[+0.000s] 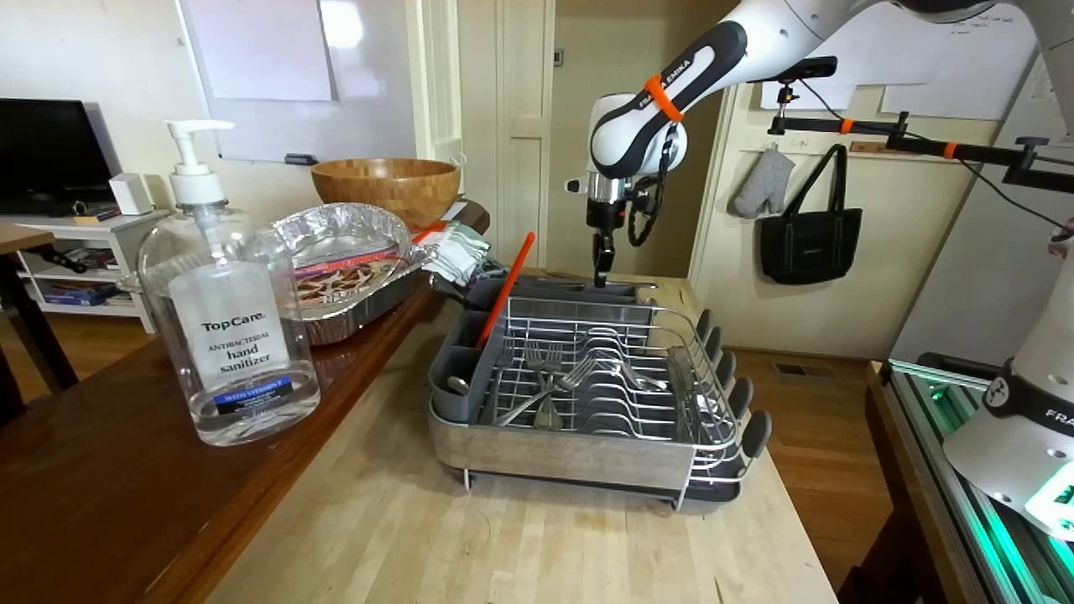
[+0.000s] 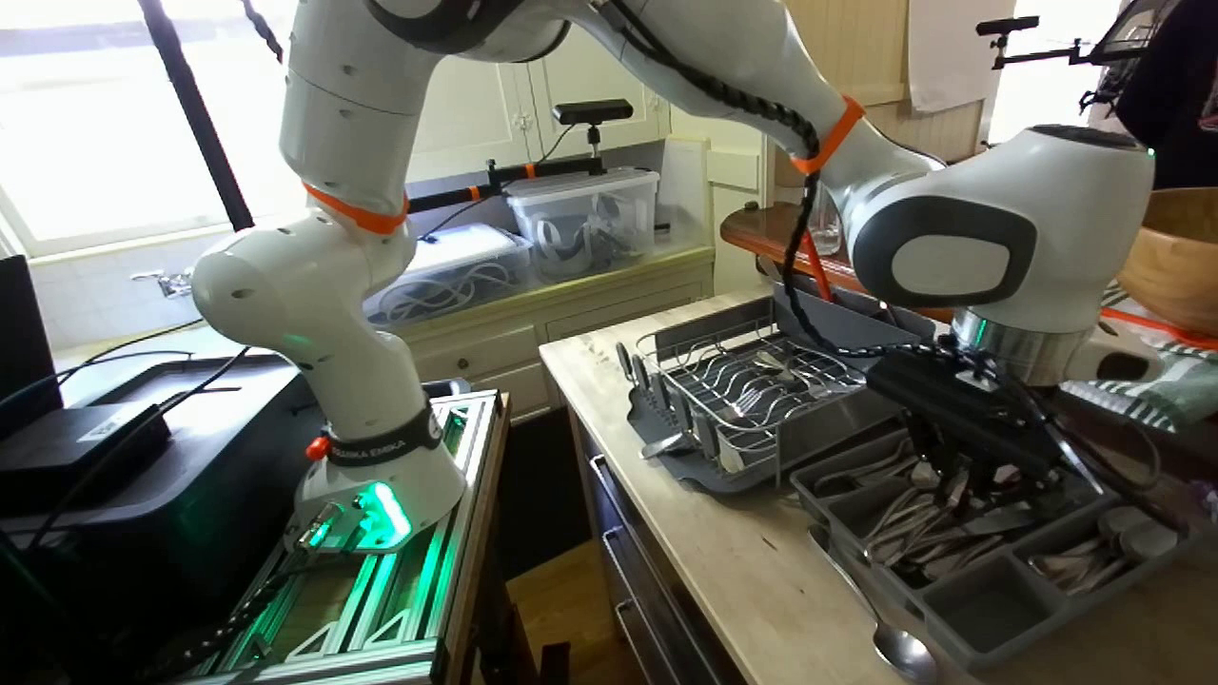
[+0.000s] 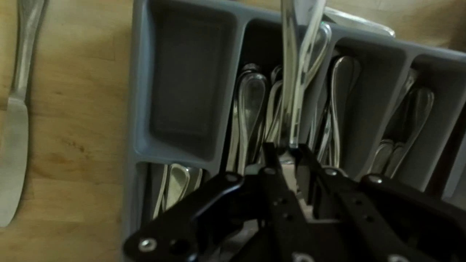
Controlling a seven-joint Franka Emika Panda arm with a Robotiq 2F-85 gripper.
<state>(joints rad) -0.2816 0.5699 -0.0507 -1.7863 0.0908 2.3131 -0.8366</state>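
One silver utensil (image 3: 291, 76), possibly two in the dim wrist view, is clasped by the fingers (image 3: 272, 163) over a gray tray (image 3: 182, 91); more cutlery (image 3: 251, 98) lies beneath them, a knife (image 3: 15, 145) on the table (image 3: 80, 163) to their left.

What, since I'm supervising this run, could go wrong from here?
The cutlery seems pinched at the very tips of the gripper, so it might twist or slip. Dipping among the packed handles below could snag them. Bumping the tray might shove the spoon lying alongside it.
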